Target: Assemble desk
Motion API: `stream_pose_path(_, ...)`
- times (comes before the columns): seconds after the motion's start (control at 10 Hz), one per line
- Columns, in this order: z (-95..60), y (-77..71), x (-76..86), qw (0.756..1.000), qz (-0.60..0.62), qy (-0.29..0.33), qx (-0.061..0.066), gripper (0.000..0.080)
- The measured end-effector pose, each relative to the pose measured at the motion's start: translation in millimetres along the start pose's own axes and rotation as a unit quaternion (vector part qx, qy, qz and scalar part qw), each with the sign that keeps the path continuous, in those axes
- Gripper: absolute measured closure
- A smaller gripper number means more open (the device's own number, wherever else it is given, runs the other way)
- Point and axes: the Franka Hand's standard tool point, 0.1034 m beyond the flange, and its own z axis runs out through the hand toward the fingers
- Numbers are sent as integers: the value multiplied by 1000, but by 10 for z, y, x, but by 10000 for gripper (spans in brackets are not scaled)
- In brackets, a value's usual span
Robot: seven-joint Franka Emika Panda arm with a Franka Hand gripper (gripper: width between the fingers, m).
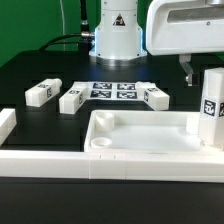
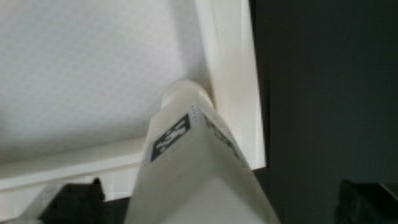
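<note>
Desk leg (image 1: pixel 208 106) stands upright in the tabletop (image 1: pixel 150 136) corner at the exterior view's right. Above it the arm (image 1: pixel 185 30) points straight down. The gripper (image 2: pixel 217 198) is released, its fingers (image 2: pixel 71 200) apparently clear of the leg.

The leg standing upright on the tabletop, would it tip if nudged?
Probably, unless it's fastened, which I can't tell: the leg stands tall on a narrow square base. It looks like rigid plastic, unlikely to flex.

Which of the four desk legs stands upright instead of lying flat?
The leg at the exterior view's right, upright at the tabletop's corner; the other three lie flat on the black table.
</note>
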Motion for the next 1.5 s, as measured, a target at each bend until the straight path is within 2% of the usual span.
stream_pose_path(0.3, 7, -1, -4, 996, -95, -1, -4, 150)
stream_pose_path(0.5, 8, 16, -1, 984, -179, -1, -9, 150)
stream_pose_path(0.6, 6, 38, 5, 970, -244, -2, -12, 243)
stream_pose_path(0.7, 7, 39, 4, 970, -243, -2, -12, 380)
stream_pose_path(0.8, 8, 39, 4, 970, -243, -2, -12, 380)
stream_pose_path(0.9, 6, 57, 12, 970, -242, -1, -13, 508)
stream_pose_path(1.5, 9, 68, 12, 974, -226, -1, -12, 508)
